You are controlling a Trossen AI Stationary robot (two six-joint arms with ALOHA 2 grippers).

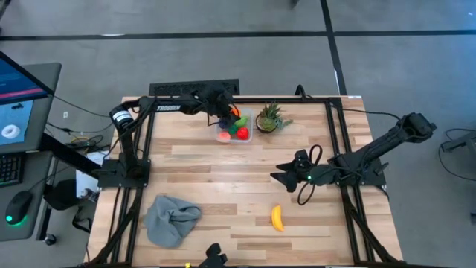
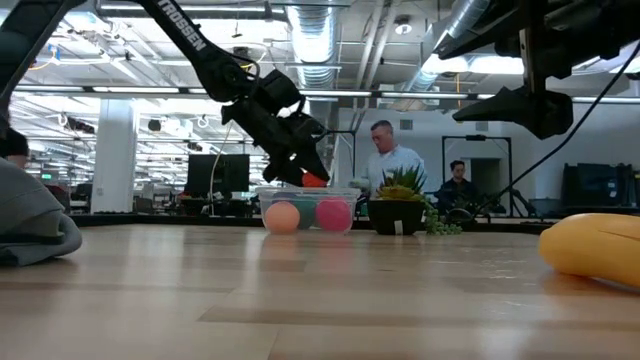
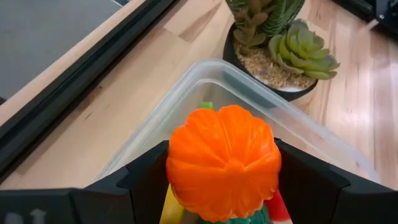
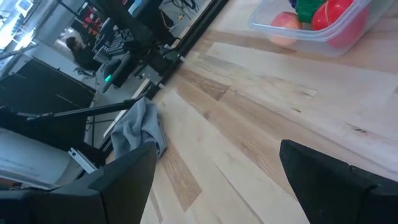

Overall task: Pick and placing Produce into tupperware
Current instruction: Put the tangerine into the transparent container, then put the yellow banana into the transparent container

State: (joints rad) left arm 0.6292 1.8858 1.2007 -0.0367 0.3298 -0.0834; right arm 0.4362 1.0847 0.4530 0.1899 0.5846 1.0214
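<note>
Pale wooden table (image 1: 223,186), framed by dark rails, carries everything, and most of its middle and near half lies bare, so there is plenty of room for an arm to sweep across. A grey cloth (image 1: 172,218) sits crumpled near the front left corner, well apart from the work at the far edge. There the tupperware (image 1: 234,128) stands close to the back rail with a potted plant (image 1: 269,119) just beside it on the right arm's side; those two neighbours are the tight spots. The left gripper (image 3: 222,186) hovers over the middle of the tupperware's far side, its jaws clamped on an orange pumpkin (image 3: 222,160), so the step in hand looks like the drop: the piece is above the opening but not yet let go. The box already holds a peach-coloured ball (image 2: 283,216), a red piece (image 1: 242,133) and something green (image 1: 231,124), which leaves little spare room inside. The next move calls for lowering a little, staying inside the clear wall and clear of the plant's leaves, then spreading the jaws and lifting straight up. The right gripper (image 1: 282,172) waits with its jaws wide apart and empty over the table's right middle. A yellow banana (image 1: 277,217) lies in front of it near the front edge, in open wood with no clutter around, and seems the one piece not yet packed.
</note>
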